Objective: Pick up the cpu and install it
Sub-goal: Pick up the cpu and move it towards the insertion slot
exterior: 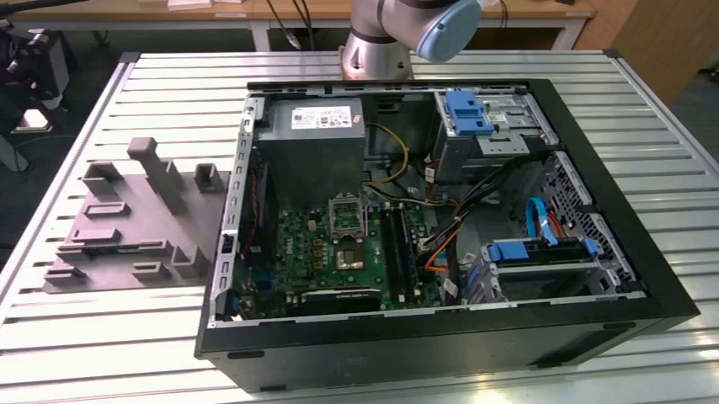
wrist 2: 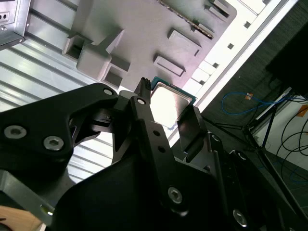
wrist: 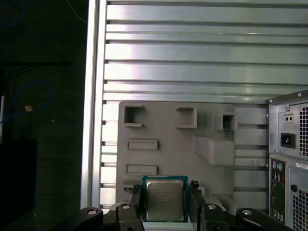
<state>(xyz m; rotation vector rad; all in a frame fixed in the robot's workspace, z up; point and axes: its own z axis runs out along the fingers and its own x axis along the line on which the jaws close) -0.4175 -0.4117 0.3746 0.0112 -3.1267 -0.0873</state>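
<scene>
Look: the cpu [wrist: 165, 198] is showing as a thin flat square, with a pale silvery-beige lid and a darker blue-green rim running round it. In the second wrist view the cpu [wrist 2: 169, 102] is catching glare and reading almost white.
Hold: the gripper [wrist: 166, 191] is gripping the cpu, its two black fingers [wrist: 136, 202] pressing on opposite edges. They are parted only as far as the chip is wide. The second wrist view is showing the same grip, gripper [wrist 2: 167, 100].
Where: in both wrist views the cpu is hanging flat between the fingers, seen against the grey tray [wrist: 168, 144] beyond it and apart from the case [wrist: 288, 168].
Tray: the moulded grey tray [exterior: 124, 227] is lying on the slatted table [exterior: 629, 126], just beside the case on the exterior view's left, with raised blocks and shallow pockets.
Case: the open black case [exterior: 629, 311] is holding a green board [exterior: 326, 252], a silvery framed socket [exterior: 346, 215], a grey box [exterior: 320, 160], blue-trimmed drive cages [exterior: 540, 257] and loose cables [exterior: 450, 227].
Writing: a white label [exterior: 326, 119] is sitting on the grey box, and faint print is crossing the cpu lid. Both are too small to tell.
Arm: the arm [exterior: 388, 38] is standing on the table beyond the case.
</scene>
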